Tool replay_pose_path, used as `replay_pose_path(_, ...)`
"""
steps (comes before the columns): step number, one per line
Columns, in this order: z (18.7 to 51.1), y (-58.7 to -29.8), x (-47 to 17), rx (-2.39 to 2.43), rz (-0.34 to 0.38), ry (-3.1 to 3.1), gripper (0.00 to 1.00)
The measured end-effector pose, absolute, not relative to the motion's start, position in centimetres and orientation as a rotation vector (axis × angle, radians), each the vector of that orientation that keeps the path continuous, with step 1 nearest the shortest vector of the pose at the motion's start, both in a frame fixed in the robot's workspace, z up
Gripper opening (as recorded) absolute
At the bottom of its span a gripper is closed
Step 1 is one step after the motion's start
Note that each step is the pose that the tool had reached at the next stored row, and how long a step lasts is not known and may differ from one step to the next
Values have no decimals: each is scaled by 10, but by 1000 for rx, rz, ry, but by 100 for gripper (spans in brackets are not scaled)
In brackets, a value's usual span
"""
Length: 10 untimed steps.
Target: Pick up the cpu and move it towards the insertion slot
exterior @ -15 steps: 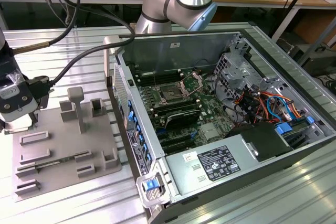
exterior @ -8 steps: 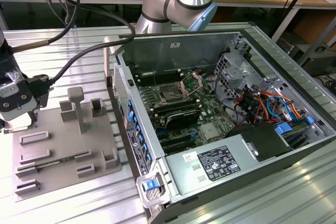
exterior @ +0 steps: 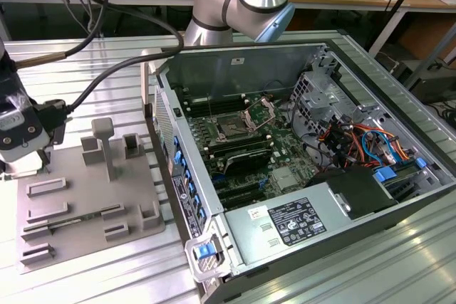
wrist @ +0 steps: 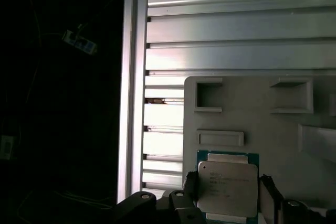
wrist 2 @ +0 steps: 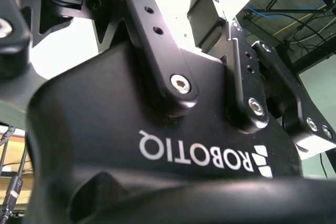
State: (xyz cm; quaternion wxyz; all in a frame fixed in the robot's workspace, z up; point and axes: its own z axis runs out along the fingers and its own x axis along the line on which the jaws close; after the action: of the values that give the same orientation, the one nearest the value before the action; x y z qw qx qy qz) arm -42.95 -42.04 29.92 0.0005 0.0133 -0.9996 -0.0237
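Observation:
The cpu [wrist: 228, 182], a flat square chip with a pale silvery top on a green rim, is held at a corner of the grey fixture plate [wrist: 294, 124]. My gripper [wrist: 229, 195] is shut on it, with one black finger [wrist: 190, 192] against each of two opposite sides. I cannot tell whether the chip is off the plate. In the exterior view the gripper [exterior: 23, 161] hangs low over the plate's [exterior: 78, 211] corner at the far left. The insertion slot [exterior: 231, 130], with its metal retention plate [exterior: 260, 112] swung up, sits on the motherboard inside the open computer case [exterior: 214, 204] at the view's right.
Upright grey blocks [exterior: 103, 147] and low rails stand on the fixture plate between the gripper and the case. The case wall [exterior: 167, 147] rises beside the plate. A power supply [exterior: 299, 218], cables [exterior: 356, 140] and memory slots surround the socket. The slatted table's edge [wrist: 131, 103] lies close to the chip.

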Motion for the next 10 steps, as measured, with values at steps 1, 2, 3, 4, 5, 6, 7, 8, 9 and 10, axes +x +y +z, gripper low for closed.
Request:
replay_pose_path(1,300,-420,-429,42,-74,-3140,55)
replay_pose_path(2,300,-420,-429,42,-74,-3140,55)
replay_pose_path(3,300,-420,-429,42,-74,-3140,55)
replay_pose_path(4,301,-420,-429,42,-74,-3140,55)
replay_pose_path(5,301,-420,-429,42,-74,-3140,55)
replay_pose_path(6,301,-420,-429,42,-74,-3140,55)
replay_pose_path(7,302,-420,-429,42,-74,-3140,55)
replay_pose_path(8,302,-420,-429,42,-74,-3140,55)
replay_pose_path(9,302,-420,-429,42,-74,-3140,55)
replay_pose_path(10,302,-420,-429,42,-74,-3140,55)
